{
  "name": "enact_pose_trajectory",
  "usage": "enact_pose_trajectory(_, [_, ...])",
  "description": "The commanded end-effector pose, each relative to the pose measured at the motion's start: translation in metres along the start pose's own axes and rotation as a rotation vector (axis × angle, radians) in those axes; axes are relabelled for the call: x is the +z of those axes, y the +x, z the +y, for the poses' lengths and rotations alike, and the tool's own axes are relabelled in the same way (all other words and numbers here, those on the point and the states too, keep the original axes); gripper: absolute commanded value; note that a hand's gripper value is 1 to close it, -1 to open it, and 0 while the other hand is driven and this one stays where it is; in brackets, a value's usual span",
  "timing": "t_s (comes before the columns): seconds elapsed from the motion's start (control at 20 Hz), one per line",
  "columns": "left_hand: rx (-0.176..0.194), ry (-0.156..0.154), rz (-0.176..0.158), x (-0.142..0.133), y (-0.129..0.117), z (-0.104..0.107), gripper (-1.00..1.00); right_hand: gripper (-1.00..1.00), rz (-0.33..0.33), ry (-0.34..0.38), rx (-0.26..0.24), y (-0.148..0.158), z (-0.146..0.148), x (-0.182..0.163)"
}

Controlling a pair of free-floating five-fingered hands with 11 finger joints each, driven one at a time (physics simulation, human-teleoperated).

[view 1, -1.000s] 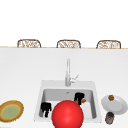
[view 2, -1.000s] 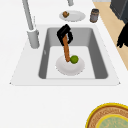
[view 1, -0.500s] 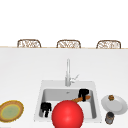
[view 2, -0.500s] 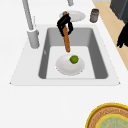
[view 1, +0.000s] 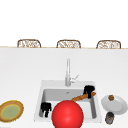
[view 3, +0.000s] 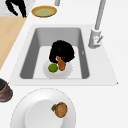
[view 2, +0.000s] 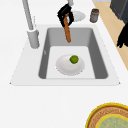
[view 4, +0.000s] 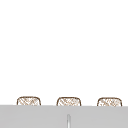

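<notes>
Here the right hand [view 1: 89, 89] hangs above the right part of the white rectangular sink [view 1: 40, 100], its fingers curled round the upper end of a long orange-brown carrot [view 1: 82, 96], which slants down over the basin. From the left side, that hand [view 2: 65, 13] grips the carrot [view 2: 67, 31] above a white round plate [view 2: 65, 68] on the sink floor, where a small green lime [view 2: 74, 59] lies. The left hand [view 1: 45, 108] floats at the sink's front left corner with its fingers pointing downward and relaxed, holding nothing. A big red ball [view 1: 67, 114] hides the front of the basin in the front view. The tall grey faucet [view 1: 68, 72] rises behind the basin.
</notes>
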State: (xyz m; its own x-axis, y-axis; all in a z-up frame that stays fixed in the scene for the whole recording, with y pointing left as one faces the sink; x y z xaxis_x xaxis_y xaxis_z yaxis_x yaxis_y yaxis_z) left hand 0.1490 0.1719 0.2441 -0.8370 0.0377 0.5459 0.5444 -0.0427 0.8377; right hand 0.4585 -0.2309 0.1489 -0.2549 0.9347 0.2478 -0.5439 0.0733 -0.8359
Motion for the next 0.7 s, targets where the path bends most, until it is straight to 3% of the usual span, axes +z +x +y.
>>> enact_pose_trajectory(0.0, [0.0, 0.0, 0.0, 0.0, 0.0, 0.0, 0.0, 1.0, 0.015, -0.016, -0.039, -0.015, -0.014, 0.017])
enact_pose_trajectory(0.65, [0.0, 0.0, 0.0, 0.0, 0.0, 0.0, 0.0, 1.0, 0.0, -0.021, -0.042, -0.073, -0.04, 0.082])
